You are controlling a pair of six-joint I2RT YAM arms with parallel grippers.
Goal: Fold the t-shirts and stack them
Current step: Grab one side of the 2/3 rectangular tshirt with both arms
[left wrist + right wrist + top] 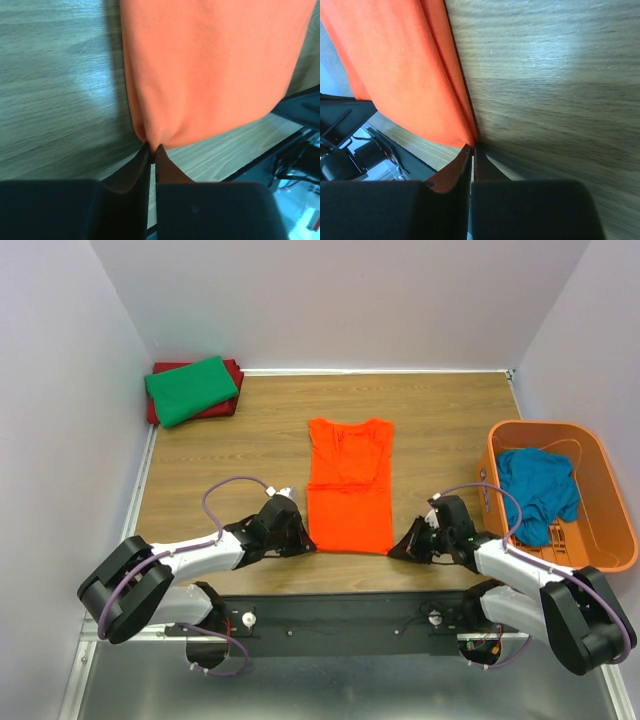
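A bright orange t-shirt (349, 487) lies flat mid-table, sides folded in, collar toward the back. My left gripper (304, 546) is shut on its near left hem corner (150, 135); the cloth bunches at the fingertips. My right gripper (393, 551) is shut on the near right hem corner (465, 135). A folded green t-shirt (191, 389) rests on a folded dark red t-shirt (232, 398) at the back left. A teal blue t-shirt (537, 492) lies crumpled in the basket.
An orange plastic basket (601, 485) stands at the right edge of the wooden table (450, 420). A black mounting rail (340, 615) runs along the near edge by the arm bases. Grey walls enclose the left, back and right sides.
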